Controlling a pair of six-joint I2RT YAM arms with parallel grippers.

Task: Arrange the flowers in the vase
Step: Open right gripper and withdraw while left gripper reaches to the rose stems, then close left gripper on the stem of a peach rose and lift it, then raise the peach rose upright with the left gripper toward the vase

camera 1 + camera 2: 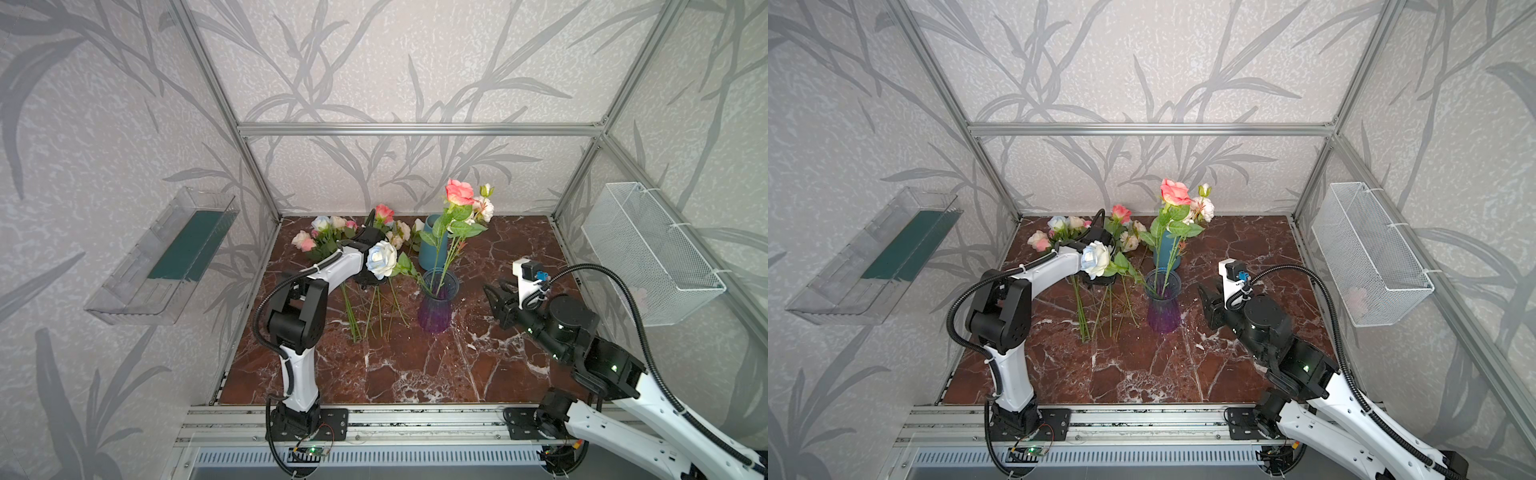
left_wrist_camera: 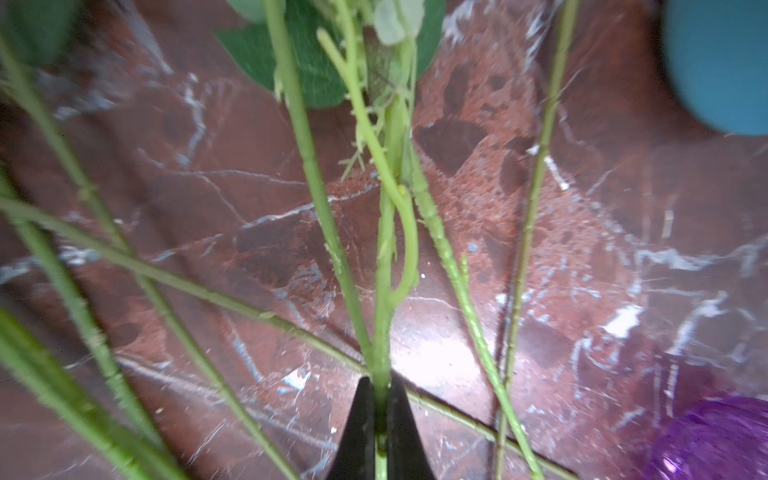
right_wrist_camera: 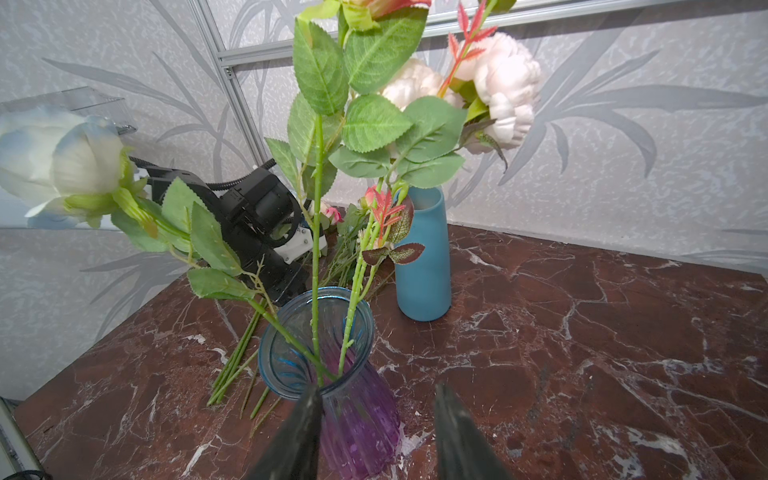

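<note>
Left tool (image 2: 380,386) pinched shut on one green stem (image 2: 383,266), on bare part below leaves. Stem lies among loose flowers (image 1: 328,239), left of middle, heads toward far edge of surface (image 1: 415,374). Three stems already in purple vase (image 1: 434,316) at middle. Right tool (image 3: 379,390) half-open, empty, just beside vase. Stems judged light, thin, springy, slick plastic. Crossing neighbours may drag along. Bare stem is best hold; blooms soft, avoid.
</note>
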